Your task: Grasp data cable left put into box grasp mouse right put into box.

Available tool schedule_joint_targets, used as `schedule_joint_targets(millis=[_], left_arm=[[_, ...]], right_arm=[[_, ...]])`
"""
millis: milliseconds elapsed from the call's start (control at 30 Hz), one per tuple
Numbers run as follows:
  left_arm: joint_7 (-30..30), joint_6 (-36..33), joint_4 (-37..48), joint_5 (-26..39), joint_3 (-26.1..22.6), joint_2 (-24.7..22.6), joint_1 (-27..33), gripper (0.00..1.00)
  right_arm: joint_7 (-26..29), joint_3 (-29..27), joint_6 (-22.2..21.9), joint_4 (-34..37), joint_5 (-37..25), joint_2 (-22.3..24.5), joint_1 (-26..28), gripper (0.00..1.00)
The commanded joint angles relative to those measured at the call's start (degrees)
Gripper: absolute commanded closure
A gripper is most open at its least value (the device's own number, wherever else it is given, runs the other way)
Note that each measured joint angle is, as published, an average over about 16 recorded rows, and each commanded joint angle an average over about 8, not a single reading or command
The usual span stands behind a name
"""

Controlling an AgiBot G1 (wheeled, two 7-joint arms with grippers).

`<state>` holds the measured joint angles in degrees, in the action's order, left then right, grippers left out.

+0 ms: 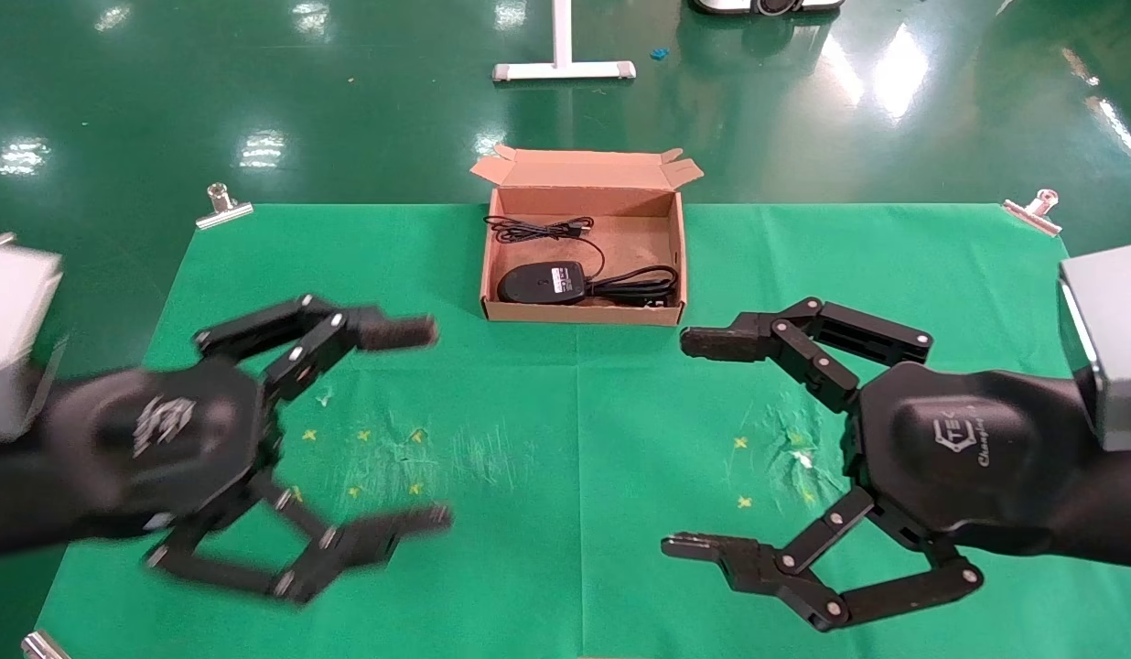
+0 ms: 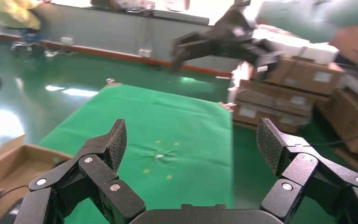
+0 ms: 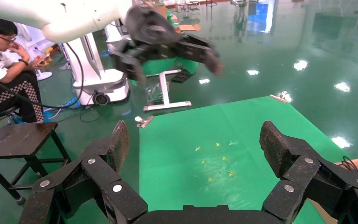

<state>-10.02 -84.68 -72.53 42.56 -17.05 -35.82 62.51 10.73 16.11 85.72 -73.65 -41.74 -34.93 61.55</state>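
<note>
The box (image 1: pixel 584 245) sits open at the far middle of the surface (image 1: pixel 575 412), which is covered with a green cloth, its lid folded back away from the robot. Inside the box, the mouse (image 1: pixel 543 282) lies upside down against the near wall, white label showing, toward the box's left side; its thin cord runs to the far left corner of the box. The data cable (image 1: pixel 637 288) lies bundled in the near right corner of the box, just beside the mouse. Both task items are therefore inside the box. The left claw (image 1: pixel 419 426) hangs above the cloth, nearer the robot than the box and to its left, fingers spread wide, holding nothing. The right claw (image 1: pixel 689 444) hangs nearer than the box and to its right, likewise spread wide and holding nothing. The two claws face each other across the middle of the cloth, well apart from the box and from each other. Nothing stands between either claw and the box; the cloth there is scuffed and carries small yellow cross marks (image 1: pixel 364 437). Metal binder clips (image 1: pixel 223 206) pin the cloth's far corners, one to each side of the box. Beyond the box, on the glossy green floor, stands a white stand base (image 1: pixel 564 68). In the left wrist view the box's corner (image 2: pixel 2 163) shows beside the spread left claw (image 2: pixel 193 144), with stacked cartons (image 2: pixel 289 91) beyond the surface. In the right wrist view a seated person (image 3: pixel 2 70) and a dark stool (image 3: pixel 21 137) are off the surface's edge.
</note>
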Motion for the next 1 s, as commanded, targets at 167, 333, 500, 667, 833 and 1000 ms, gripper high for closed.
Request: schedule_joint_targets(millis=[167,333,500,667,833,1000], left_arm=[[-1.27,-2.45,-2.51,-1.65,2.49,1.8,-2.17,0.0],[-1.09,-2.05,-2.1,-1.49,2.1,1.53,-1.85,0.0],[-0.92,-1.63,-1.68,-1.21,1.68,1.24,-1.5,0.0],[-0.81,-1.36,-1.4,-1.0,1.4,1.04,-1.27,0.0],[-0.75,-1.18,-1.21,-0.86,1.22,0.92,-1.1,0.0],[-0.71,-1.04,-1.08,-0.76,1.1,0.83,-0.99,0.0]], right_arm=[[0.05,-0.01,0.04,-0.19,0.11,0.1,-0.1,0.0],[0.02,0.01,0.02,-0.07,0.06,0.05,-0.05,0.0],[0.0,0.02,0.02,0.0,0.03,0.02,-0.03,0.0],[-0.02,0.02,0.01,0.04,0.01,0.01,-0.01,0.0],[-0.04,0.02,0.0,0.07,-0.01,-0.01,0.01,0.0],[-0.04,0.02,-0.02,0.09,-0.02,-0.03,0.02,0.0]])
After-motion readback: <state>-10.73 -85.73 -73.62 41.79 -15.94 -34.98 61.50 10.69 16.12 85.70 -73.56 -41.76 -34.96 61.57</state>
